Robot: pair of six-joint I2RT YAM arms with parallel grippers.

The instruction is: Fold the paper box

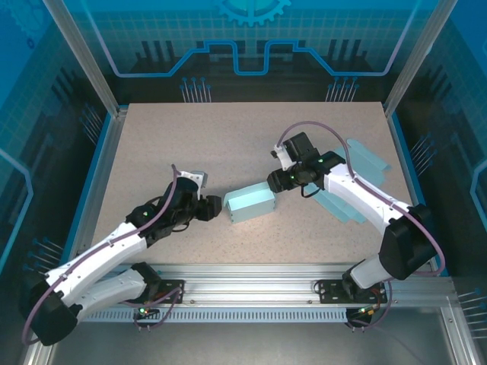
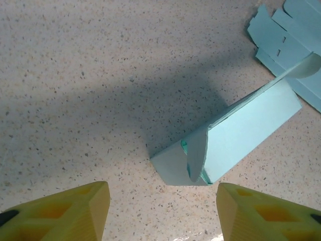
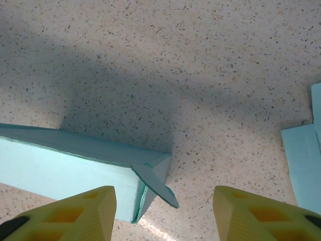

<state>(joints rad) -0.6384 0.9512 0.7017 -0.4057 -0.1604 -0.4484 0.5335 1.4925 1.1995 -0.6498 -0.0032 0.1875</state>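
Note:
The light-blue paper box [image 1: 251,204] lies on its side in the middle of the table. At its left end stands my left gripper [image 1: 218,207], open. In the left wrist view the box end [image 2: 190,160], with a curved flap half tucked, lies just ahead of that gripper [image 2: 163,203], whose yellow fingers [image 2: 75,213] touch nothing. My right gripper [image 1: 272,182] is at the box's right end, open. In the right wrist view a loose flap [image 3: 156,187] sticks out of the box [image 3: 65,165] and reaches into the gap of that gripper [image 3: 163,203], untouched.
Flat blue box blanks [image 1: 364,167] lie stacked at the right of the table under the right arm, also seen in the wrist views [image 2: 293,40] [image 3: 303,160]. Metal frame rails [image 1: 251,274] run along the near edge.

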